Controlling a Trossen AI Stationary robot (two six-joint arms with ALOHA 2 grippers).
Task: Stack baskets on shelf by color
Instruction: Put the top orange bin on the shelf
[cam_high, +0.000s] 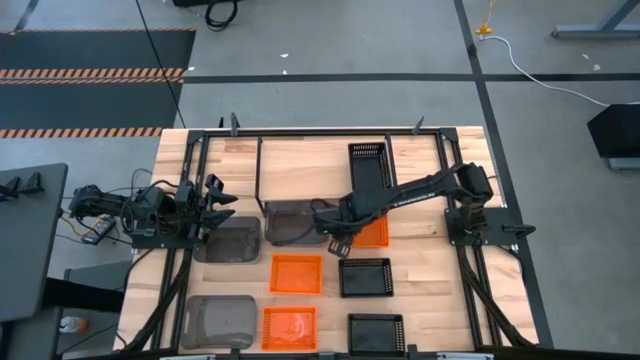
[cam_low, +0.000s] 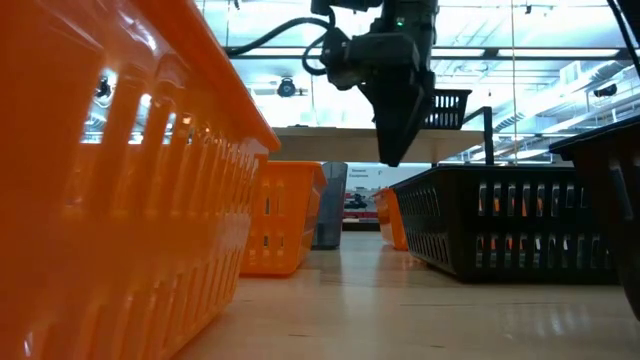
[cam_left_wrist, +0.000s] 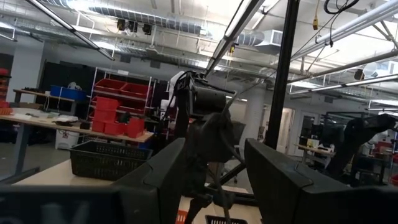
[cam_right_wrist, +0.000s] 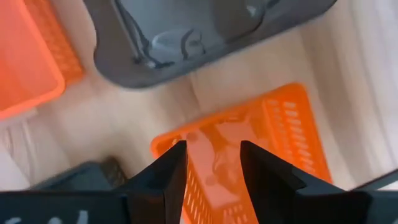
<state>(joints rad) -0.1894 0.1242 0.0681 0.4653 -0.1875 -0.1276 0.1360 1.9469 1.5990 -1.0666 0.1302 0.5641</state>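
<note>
Nine baskets show in the high view. One black basket (cam_high: 367, 165) sits on the shelf (cam_high: 300, 150). Three grey baskets (cam_high: 228, 240), (cam_high: 295, 222), (cam_high: 220, 320), three orange ones (cam_high: 296, 273), (cam_high: 289, 327), (cam_high: 375, 233) and two black ones (cam_high: 365, 277), (cam_high: 375, 332) rest on the table. My right gripper (cam_high: 337, 247) points down, open, above a corner of the farthest orange basket. In the low view it (cam_low: 398, 155) hangs clear of the table. My left gripper (cam_high: 215, 205) waits open at the table's left.
The two arm mounts (cam_high: 160, 230), (cam_high: 480, 225) stand at the table's left and right edges. The shelf's thin black frame (cam_high: 260, 170) crosses the far half. Bare wood (cam_high: 420, 270) lies between the baskets and the right edge.
</note>
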